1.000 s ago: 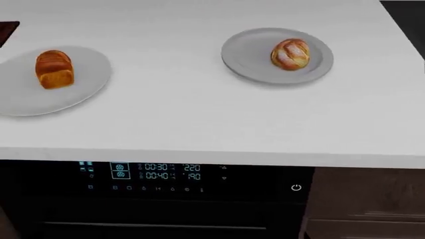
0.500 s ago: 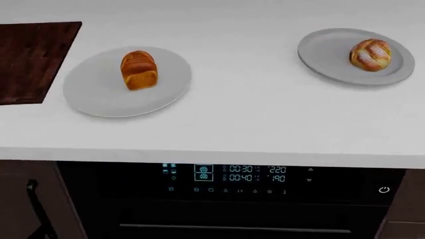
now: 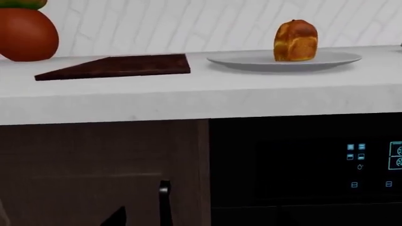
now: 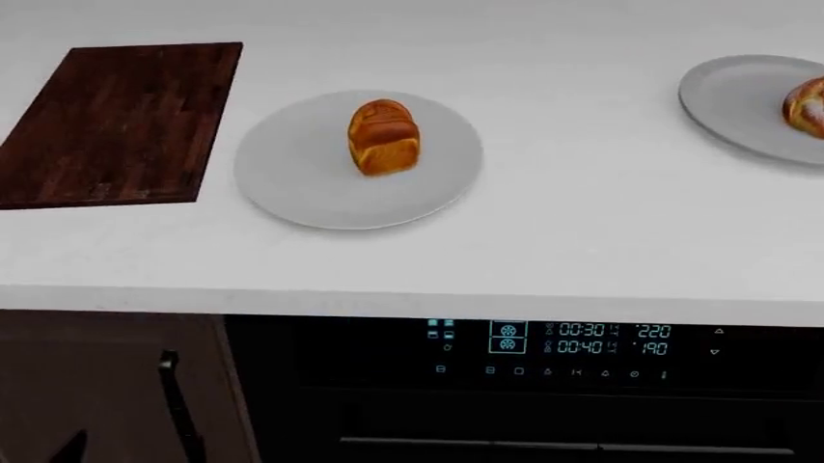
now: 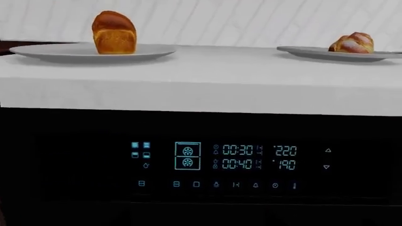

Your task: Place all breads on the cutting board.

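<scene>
A tall golden-brown bread loaf point(image 4: 382, 137) point(image 3: 295, 40) point(image 5: 114, 33) stands upright on a round grey plate point(image 4: 296, 183) in the middle of the white counter. A round floury bread point(image 4: 808, 106) point(image 5: 351, 43) lies on a second grey plate point(image 4: 734, 106), cut off by the right edge of the head view. The dark reddish-brown cutting board point(image 4: 123, 121) point(image 3: 119, 66) lies bare to the left of the first plate. Only a dark pointed shape point(image 3: 116, 219) shows low in the left wrist view. No right gripper shows. Both wrist cameras sit just above counter height.
Below the counter edge point(image 4: 412, 301) is a black oven with a lit control panel point(image 4: 566, 342) point(image 5: 238, 157). A brown cabinet door with a dark handle point(image 4: 177, 405) point(image 3: 164, 202) is to its left. A red-orange round object point(image 3: 25, 33) stands behind the board.
The head view has swung left: the plates slid right in the picture, the whole cutting board came into view, and the round bread reached the right edge. Nothing on the counter moved.
</scene>
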{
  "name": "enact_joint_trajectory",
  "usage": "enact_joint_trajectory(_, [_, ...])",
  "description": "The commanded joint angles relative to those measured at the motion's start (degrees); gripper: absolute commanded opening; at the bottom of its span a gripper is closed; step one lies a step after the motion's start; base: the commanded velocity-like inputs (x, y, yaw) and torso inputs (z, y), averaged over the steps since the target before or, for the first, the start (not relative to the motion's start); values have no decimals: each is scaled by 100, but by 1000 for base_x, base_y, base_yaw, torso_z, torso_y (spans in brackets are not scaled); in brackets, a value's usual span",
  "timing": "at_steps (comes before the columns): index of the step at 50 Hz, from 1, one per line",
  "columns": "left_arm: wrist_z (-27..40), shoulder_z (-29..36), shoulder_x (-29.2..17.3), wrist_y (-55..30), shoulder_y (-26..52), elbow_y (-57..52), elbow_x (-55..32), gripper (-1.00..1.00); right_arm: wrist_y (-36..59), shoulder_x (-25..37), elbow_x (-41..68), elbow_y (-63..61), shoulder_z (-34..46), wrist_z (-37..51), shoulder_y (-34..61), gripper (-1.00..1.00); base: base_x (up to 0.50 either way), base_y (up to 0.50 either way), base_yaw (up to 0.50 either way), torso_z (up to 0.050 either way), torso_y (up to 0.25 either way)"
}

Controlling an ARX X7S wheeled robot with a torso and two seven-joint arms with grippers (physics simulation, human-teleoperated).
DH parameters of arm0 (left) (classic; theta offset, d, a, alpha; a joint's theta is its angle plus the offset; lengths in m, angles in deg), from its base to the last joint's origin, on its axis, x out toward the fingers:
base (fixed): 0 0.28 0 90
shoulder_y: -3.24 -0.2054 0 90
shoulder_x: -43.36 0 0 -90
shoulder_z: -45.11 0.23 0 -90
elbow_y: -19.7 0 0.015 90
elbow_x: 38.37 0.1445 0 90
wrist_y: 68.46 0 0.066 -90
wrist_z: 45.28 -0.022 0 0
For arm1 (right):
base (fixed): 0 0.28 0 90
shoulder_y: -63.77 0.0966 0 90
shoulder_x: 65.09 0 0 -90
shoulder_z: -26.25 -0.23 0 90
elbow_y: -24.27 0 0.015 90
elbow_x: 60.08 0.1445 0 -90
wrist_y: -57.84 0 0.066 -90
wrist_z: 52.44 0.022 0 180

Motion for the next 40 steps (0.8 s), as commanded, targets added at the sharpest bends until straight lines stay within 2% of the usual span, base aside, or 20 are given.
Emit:
enact_joint_trajectory(1, [-36, -139, -154, -669, -131, -696, -529, 100, 1345, 259, -245, -1562, -7, 422, -72, 100, 0, 0, 0, 0, 0])
enact_joint_trajectory(3, [-5, -197, -263, -964, -160, -1127, -672, 100, 1770, 379, -323, -2066, 58, 421, -76, 100, 0, 0, 0, 0, 0])
enact_joint_trajectory(8, [251, -553, -735, -2417, -17, -2808, -1245, 100, 3146, 532, -115, -3426, -89, 434, 168, 100, 0, 0, 0, 0, 0])
enact_joint_trajectory(12, [555, -723, -1008, -3605, 400, -3603, -1527, 100, 4329, 685, -36, -4276, -105, 393, 652, 100, 0, 0, 0, 0, 0])
enact_joint_trajectory(15, [737, -1029, -1151, -4582, 910, -4137, -2048, 100, 5174, 752, 167, -4692, -314, 304, 1178, 100, 0, 0, 0, 0, 0])
enact_joint_trajectory(17, [834, -1286, -1225, -5291, 1327, -4455, -2536, 100, 5697, 759, 305, -4892, -439, 251, 1536, 100, 0, 0, 0, 0, 0])
enact_joint_trajectory(22, [1201, -2289, -1205, -7218, 2769, -4875, -4384, 100, 6892, 831, 661, -5079, -768, -28, 2689, 100, 0, 0, 0, 0, 0])
enact_joint_trajectory(23, [1426, -2923, -968, -7672, 3131, -4683, -5215, 100, 7067, 611, 927, -5010, -1205, -240, 2907, 100, 0, 0, 0, 0, 0])
enact_joint_trajectory(24, [1696, -3287, -963, -8018, 3487, -4565, -5694, 100, 7388, 567, 1073, -4962, -1414, -348, 3215, 100, 0, 0, 0, 0, 0])
enact_joint_trajectory(26, [1983, -3549, -1023, -8368, 3881, -4415, -6179, 100, 7817, 704, 1166, -4933, -1399, -420, 3756, 100, 0, 0, 0, 0, 0])
enact_joint_trajectory(28, [2071, -3381, -1360, -8624, 4283, -4279, -6204, 100, 8203, 766, 1256, -4865, -1424, -481, 4274, 100, 0, 0, 0, 0, 0])
enact_joint_trajectory(29, [2262, -3471, -1435, -8861, 4575, -4077, -6546, 100, 8395, 796, 1298, -4768, -1430, -517, 4576, 100, 0, 0, 0, 0, 0])
enact_joint_trajectory(32, [3459, -3157, -1961, -8929, 5508, -3260, -7912, 100, 8618, 1005, 1332, -4276, -1120, -579, 5391, 100, 0, 0, 0, 0, 0])
enact_joint_trajectory(33, [3802, -2983, -2098, -8897, 5815, -2964, -8309, 100, 8274, 1446, 1145, -4136, -419, -502, 5594, 100, 0, 0, 0, 0, 0])
enact_joint_trajectory(35, [4346, -2643, -2317, -8805, 6275, -2527, -8913, 100, 8483, 1260, 1293, -3724, -633, -679, 6001, 100, 0, 0, 0, 0, 0])
enact_joint_trajectory(36, [4561, -2449, -2433, -8758, 6558, -2286, -9162, 100, 8500, 1348, 1284, -3580, -440, -704, 6289, 100, 0, 0, 0, 0, 0])
enact_joint_trajectory(37, [4584, -2279, -2511, -8772, 6802, -2130, -9187, 100, 8436, 1476, 1232, -3442, -159, -704, 6546, 100, 0, 0, 0, 0, 0])
enact_joint_trajectory(40, [4712, -1924, -2628, -8712, 7370, -1684, -9307, 100, 8506, 1426, 1286, -3032, -103, -819, 7094, 100, 0, 0, 0, 0, 0])
